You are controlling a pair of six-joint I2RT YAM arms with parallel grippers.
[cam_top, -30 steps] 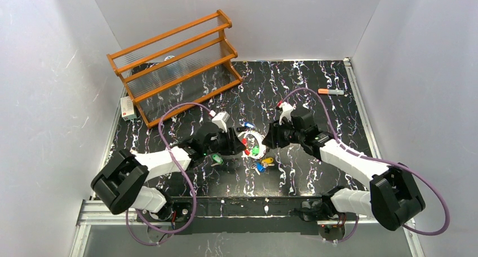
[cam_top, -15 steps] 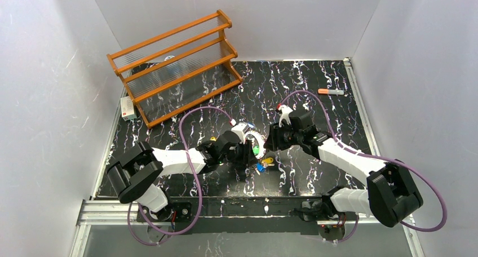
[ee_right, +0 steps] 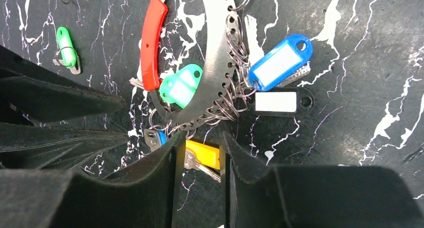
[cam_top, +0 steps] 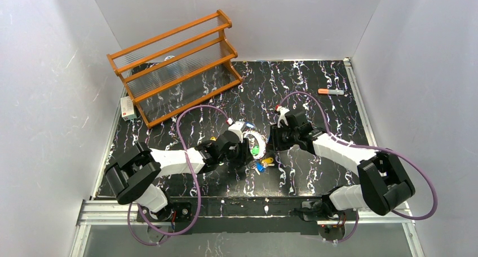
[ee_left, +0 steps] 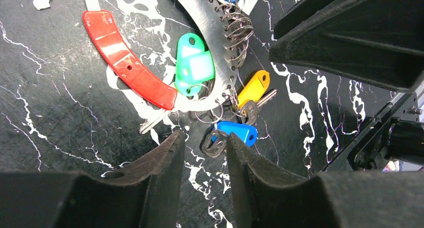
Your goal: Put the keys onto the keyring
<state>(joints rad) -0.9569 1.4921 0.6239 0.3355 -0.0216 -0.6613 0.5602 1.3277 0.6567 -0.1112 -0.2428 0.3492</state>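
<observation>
The keyring (cam_top: 252,141), a perforated metal band (ee_right: 217,68) with a red arc (ee_left: 127,60), lies flat on the black table. A green-tagged key (ee_left: 195,65), a large blue tag (ee_right: 280,60) and a white tag (ee_right: 277,102) sit around it. My left gripper (ee_left: 205,138) is open at the ring's near side, a small blue-tagged key (ee_left: 235,133) lying just off its fingertips. My right gripper (ee_right: 202,138) hovers over the ring's right edge, jaws narrow but open, with the yellow-tagged key (ee_right: 202,155) on the table beneath the gap. A loose green key (ee_right: 66,47) lies apart.
A wooden rack (cam_top: 175,65) stands at the back left with a small white box (cam_top: 128,107) beside it. An orange-capped marker (cam_top: 331,91) lies at the far right. The two grippers face each other closely across the ring.
The left arm has shifted slightly beside the ring. The right gripper's jaws have narrowed and it has shifted slightly. The ring and keys have stayed put.
</observation>
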